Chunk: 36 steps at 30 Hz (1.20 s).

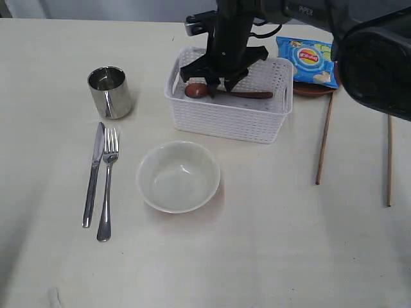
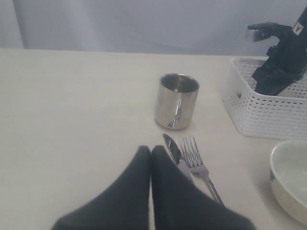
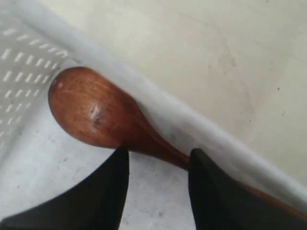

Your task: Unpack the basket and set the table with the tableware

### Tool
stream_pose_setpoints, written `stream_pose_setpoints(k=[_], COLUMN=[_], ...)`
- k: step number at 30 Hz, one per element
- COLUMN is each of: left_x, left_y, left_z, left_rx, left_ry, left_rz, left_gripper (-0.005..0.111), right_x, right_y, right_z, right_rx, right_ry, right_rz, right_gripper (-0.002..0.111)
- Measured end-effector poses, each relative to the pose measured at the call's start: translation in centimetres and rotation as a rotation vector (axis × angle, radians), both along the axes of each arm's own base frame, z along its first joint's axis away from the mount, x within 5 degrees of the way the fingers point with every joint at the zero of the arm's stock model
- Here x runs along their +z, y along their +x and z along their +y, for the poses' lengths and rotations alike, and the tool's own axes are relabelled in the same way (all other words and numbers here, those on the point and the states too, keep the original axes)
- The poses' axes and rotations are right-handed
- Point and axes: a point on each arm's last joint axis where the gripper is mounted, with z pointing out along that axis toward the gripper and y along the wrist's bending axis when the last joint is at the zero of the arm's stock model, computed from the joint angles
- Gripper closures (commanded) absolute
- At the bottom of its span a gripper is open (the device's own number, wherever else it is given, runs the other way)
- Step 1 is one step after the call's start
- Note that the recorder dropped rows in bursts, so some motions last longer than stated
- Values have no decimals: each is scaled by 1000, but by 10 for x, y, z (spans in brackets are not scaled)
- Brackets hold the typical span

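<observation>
Reaching down into the basket (image 1: 225, 119), the right gripper (image 3: 158, 163) hangs with its two fingers (image 3: 100, 196) spread apart, one on each side of the narrow neck of the wooden spoon (image 1: 196, 90) and not closed on it. The spoon lies flat on the basket floor against the long wall, its bowl toward nine o'clock and its handle toward three.

The left gripper (image 2: 151, 152) is pressed closed with nothing between its fingers, above the table (image 1: 289, 244) well short of the knife.

Taking the basket as the dial centre in the exterior view:
- The cup (image 1: 110, 92) stands upright at nine o'clock.
- The knife (image 1: 94, 173) and fork (image 1: 108, 183) lie side by side at about eight.
- The bowl (image 1: 178, 176) sits at about seven, close to the basket.
- The blue chip bag (image 1: 308, 61) lies at two o'clock — partly over the dark plate (image 1: 313, 90).
- The two chopsticks (image 1: 325, 138) lie apart from each other at about four.
</observation>
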Motion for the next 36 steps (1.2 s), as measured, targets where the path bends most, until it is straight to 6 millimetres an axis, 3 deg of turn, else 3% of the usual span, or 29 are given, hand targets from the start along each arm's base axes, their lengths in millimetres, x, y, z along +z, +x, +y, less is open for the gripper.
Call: stream_pose_setpoints(k=[10, 17, 26, 36], left_x=[0, 0, 0, 0], left_y=[0, 0, 0, 0], left_z=[0, 0, 0, 0], left_rx=[0, 0, 0, 0], left_ry=[0, 0, 0, 0], left_rz=[0, 0, 0, 0], left_gripper=[107, 107, 107, 107], right_x=[2, 2, 1, 28], right_y=[8, 19, 14, 6], right_z=[-5, -23, -23, -16], right_rx=[32, -11, -23, 14], right_ry=[-58, -54, -50, 20], right_rz=[-91, -105, -50, -39], right_gripper=[68, 68, 68, 68])
